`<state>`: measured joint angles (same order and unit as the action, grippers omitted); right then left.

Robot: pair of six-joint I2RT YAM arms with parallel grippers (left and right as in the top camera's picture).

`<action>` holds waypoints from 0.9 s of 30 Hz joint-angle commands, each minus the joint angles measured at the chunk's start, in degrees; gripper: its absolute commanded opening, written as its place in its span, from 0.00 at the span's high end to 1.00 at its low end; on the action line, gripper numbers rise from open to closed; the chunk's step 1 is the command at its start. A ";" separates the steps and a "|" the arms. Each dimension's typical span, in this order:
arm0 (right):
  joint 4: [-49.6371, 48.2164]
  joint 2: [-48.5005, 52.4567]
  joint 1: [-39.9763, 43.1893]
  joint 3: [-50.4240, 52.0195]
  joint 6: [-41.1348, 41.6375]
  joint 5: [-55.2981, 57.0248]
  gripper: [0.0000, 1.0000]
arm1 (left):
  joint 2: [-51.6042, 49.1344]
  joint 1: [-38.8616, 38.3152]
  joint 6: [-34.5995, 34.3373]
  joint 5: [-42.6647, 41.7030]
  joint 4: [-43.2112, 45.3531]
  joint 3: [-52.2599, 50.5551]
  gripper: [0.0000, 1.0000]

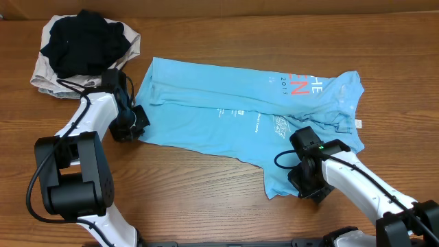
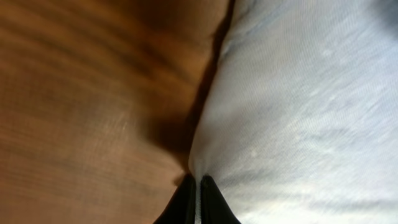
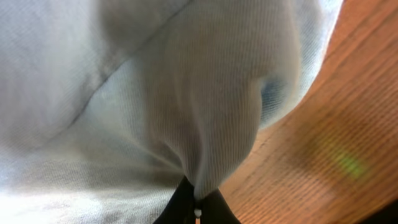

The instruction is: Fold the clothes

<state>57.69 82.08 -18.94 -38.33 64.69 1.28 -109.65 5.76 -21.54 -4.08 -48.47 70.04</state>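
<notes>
The clothes, a sky-blue T-shirt (image 1: 233,110) with red and white lettering, lie spread across the wooden table, partly folded lengthwise. My left gripper (image 1: 137,123) is shut on its left edge; in the left wrist view the pale fabric (image 2: 298,106) is pinched between the gripper's (image 2: 198,182) black fingertips. My right gripper (image 1: 306,184) is shut on the shirt's near right corner, and the right wrist view shows a bunched fold of cloth (image 3: 211,118) drawn into the gripper's (image 3: 198,193) closed tips.
A black garment (image 1: 86,40) lies heaped on a beige folded cloth (image 1: 48,75) at the back left, just behind the left arm. Bare wooden table (image 1: 199,185) shows in front of the shirt.
</notes>
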 commanded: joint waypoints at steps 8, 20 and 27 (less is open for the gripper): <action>10.67 -6.97 3.58 -8.35 -5.88 2.08 0.96 | -0.37 2.54 2.60 2.43 -15.23 14.88 0.96; 7.39 -6.73 12.72 -20.85 -23.30 3.15 0.92 | -0.39 2.43 3.78 5.99 -17.14 20.76 0.96; -0.37 -1.86 17.35 -24.63 -30.12 1.42 0.95 | -0.42 2.38 3.74 5.84 -12.66 20.76 0.96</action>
<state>59.09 78.22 -3.01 -59.46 39.92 2.87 -109.75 7.64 -19.07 0.25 -62.54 89.62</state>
